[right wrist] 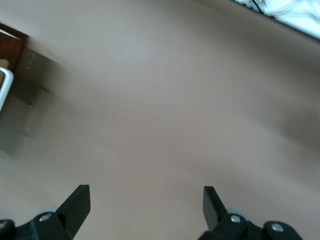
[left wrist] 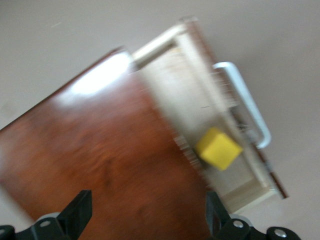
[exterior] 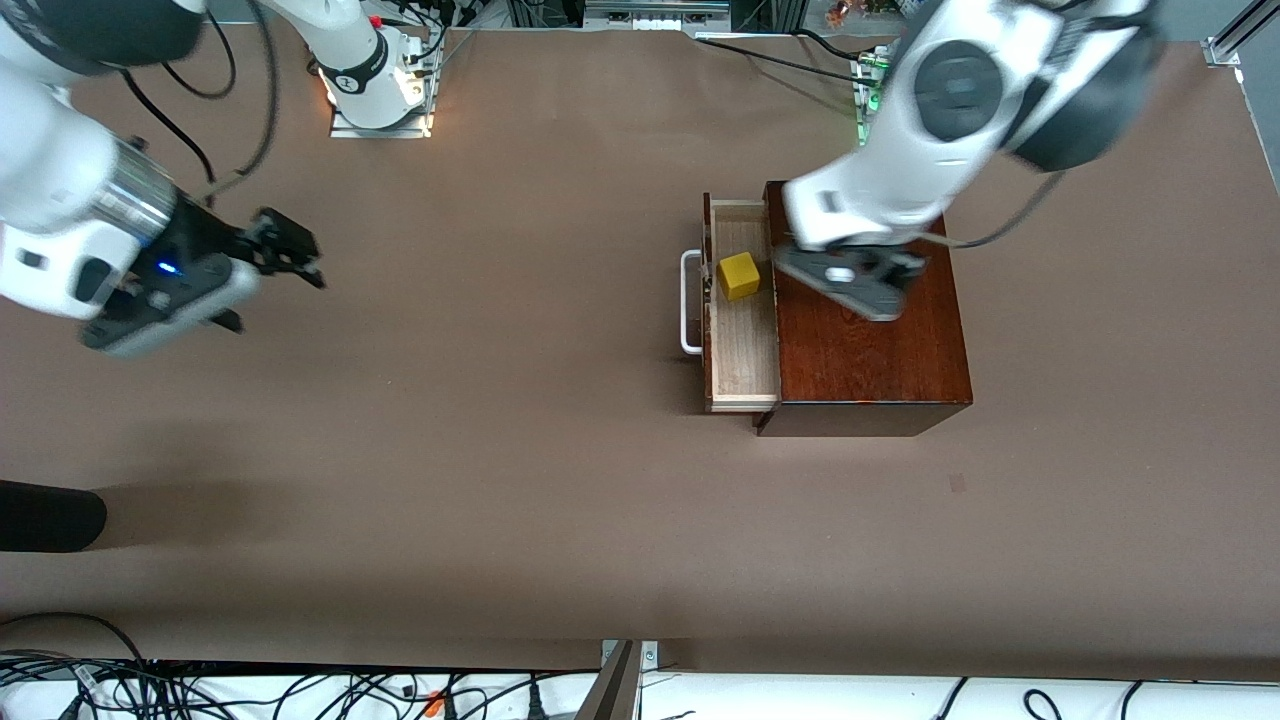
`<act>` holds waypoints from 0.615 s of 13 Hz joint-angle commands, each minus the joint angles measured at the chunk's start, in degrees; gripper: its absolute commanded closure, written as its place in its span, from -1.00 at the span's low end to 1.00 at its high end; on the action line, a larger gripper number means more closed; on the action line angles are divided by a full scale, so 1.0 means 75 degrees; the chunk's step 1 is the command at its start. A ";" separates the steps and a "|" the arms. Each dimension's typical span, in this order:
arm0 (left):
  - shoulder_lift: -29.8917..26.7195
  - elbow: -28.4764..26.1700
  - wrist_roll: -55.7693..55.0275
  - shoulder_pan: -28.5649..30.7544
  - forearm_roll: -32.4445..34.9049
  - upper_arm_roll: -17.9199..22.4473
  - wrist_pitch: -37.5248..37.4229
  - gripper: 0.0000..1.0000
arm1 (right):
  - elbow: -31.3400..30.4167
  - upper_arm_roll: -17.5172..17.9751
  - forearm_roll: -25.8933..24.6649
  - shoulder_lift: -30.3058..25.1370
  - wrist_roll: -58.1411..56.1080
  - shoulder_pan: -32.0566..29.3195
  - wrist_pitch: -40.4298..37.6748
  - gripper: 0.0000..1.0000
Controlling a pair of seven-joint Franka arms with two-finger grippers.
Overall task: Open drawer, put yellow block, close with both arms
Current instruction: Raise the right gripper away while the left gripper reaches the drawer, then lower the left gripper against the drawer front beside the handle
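The drawer [exterior: 745, 345] stands pulled out of the dark reddish-brown box [exterior: 875, 340], its white handle [exterior: 688, 300] pointing toward the right arm's end of the table. The yellow block [exterior: 739, 276] lies inside the drawer's pale tray, near the end farther from the front camera. My left gripper [exterior: 845, 285] hangs over the box top, beside the drawer. In the left wrist view the left gripper [left wrist: 148, 202] is open and empty above the box top [left wrist: 100, 150], with the yellow block [left wrist: 218, 148] off to one side. My right gripper [exterior: 290, 250] is over bare table, open [right wrist: 145, 197] and empty.
A black rounded object [exterior: 50, 515] lies at the table's edge toward the right arm's end. Cables [exterior: 300, 690] run along the edge nearest the front camera. The right wrist view catches the handle [right wrist: 4, 90] and a corner of the box [right wrist: 11, 47].
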 commanded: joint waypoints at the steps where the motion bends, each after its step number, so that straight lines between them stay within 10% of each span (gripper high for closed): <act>1: 0.1355 0.1537 0.0817 -0.1101 -0.0096 0.0040 -0.0159 -1.00 | -0.1734 0.0023 0.0078 -0.1193 0.0958 -0.0345 0.0356 -1.00; 8: 0.3034 0.2057 0.4152 -0.2290 -0.0026 0.0064 0.2113 -1.00 | -0.1688 -0.0376 -0.0391 -0.1064 0.1593 -0.0381 0.0214 -1.00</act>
